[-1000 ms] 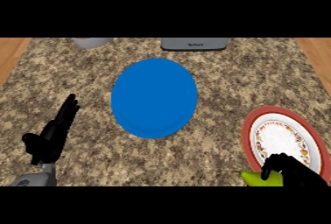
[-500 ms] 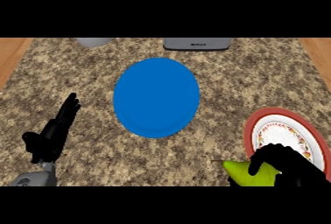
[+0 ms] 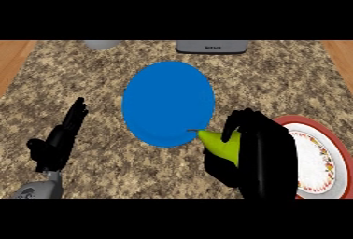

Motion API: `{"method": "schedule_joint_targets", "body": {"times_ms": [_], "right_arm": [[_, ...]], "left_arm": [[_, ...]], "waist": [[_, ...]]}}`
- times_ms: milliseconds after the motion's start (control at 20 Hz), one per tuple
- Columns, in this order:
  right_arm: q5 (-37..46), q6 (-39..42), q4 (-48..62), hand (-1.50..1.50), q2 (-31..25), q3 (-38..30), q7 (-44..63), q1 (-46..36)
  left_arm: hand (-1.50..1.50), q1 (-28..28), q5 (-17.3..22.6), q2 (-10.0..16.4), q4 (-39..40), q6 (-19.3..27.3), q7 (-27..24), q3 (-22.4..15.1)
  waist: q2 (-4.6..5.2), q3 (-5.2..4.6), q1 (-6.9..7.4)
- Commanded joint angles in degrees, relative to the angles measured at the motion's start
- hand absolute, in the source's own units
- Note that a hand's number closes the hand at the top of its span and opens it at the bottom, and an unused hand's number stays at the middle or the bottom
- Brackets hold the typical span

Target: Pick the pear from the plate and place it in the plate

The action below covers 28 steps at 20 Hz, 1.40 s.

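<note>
A yellow-green pear (image 3: 219,143) is held in my right hand (image 3: 258,156), whose fingers and thumb curl round it; its stem end points left, just over the right rim of the blue plate (image 3: 167,102). Part of the pear is hidden by the hand. The red-rimmed white patterned plate (image 3: 318,156) lies at the right, partly covered by my right hand and forearm. My left hand (image 3: 60,137) rests open at the lower left, fingers straight and pointing up, well left of the blue plate.
A grey appliance (image 3: 211,46) and a grey round object (image 3: 101,44) sit at the counter's far edge. Wooden floor shows beyond the granite counter at both upper corners.
My right hand has lifted the pear off the red-rimmed plate and carried it left and up to the blue plate's right rim. The left hand has stayed put.
</note>
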Motion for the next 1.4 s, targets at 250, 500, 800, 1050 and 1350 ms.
{"method": "schedule_joint_targets", "body": {"times_ms": [250,500,800,1050,1350], "right_arm": [[-12.59,-14.09,27.46,1.50,0.41,-0.45,6.44,-21.84],[-17.75,-22.51,40.76,1.50,0.42,3.07,6.52,-27.29],[-25.11,-36.98,53.93,1.50,0.42,0.82,4.24,-33.76],[-29.17,-44.70,64.29,-1.50,0.41,1.37,8.55,-39.36],[-38.54,-52.42,68.42,-1.50,0.41,-0.36,3.41,-40.71]], "left_arm": [[0.00,-1.24,-0.13,0.26,-0.59,-0.55,0.53,0.39],[0.00,1.47,0.93,0.87,-0.28,-2.83,-1.35,1.01],[0.00,-0.68,0.23,0.22,-0.56,-1.88,0.00,0.60],[0.00,-2.48,-0.25,-1.50,-2.76,-0.79,4.13,-1.12],[0.00,-0.90,-2.12,-2.43,1.48,-0.14,-1.93,-1.41]], "waist": [[0.17,0.01,0.91],[0.12,0.01,1.01],[0.47,0.02,1.86],[0.59,0.04,2.93],[0.71,0.03,2.42]]}}
